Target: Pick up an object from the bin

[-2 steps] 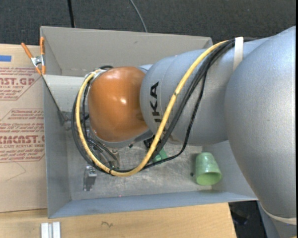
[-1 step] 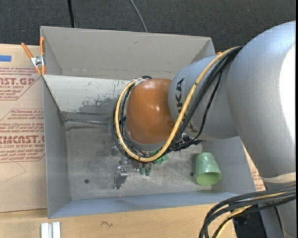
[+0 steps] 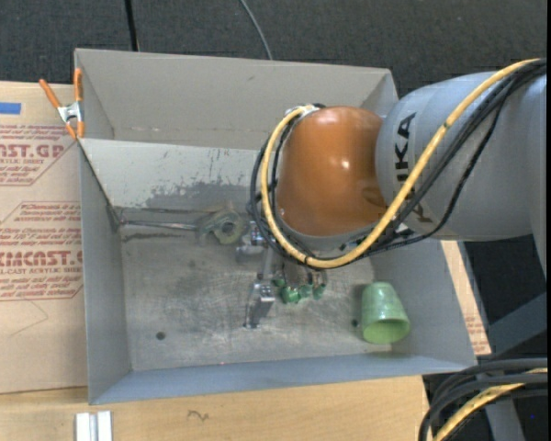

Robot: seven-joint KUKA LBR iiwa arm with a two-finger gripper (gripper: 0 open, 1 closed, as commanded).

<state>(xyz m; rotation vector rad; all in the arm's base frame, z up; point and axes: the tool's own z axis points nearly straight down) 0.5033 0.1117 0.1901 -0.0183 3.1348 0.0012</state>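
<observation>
My gripper [image 3: 257,303] pokes out from under the arm's orange cover and hangs low over the middle of the bin floor. A small dark green thing [image 3: 299,293] sits right beside it on the right; I cannot tell whether they touch. A pale green plastic cup [image 3: 383,314] lies on its side near the bin's front right corner, apart from the gripper. A grey metal tool with a ring-shaped end [image 3: 224,229] lies along the foot of the back wall, left of the gripper.
The arm and its orange cover reach in from the right and hide the back right part of the bin. Bare grey floor stretches to the left and front of the gripper.
</observation>
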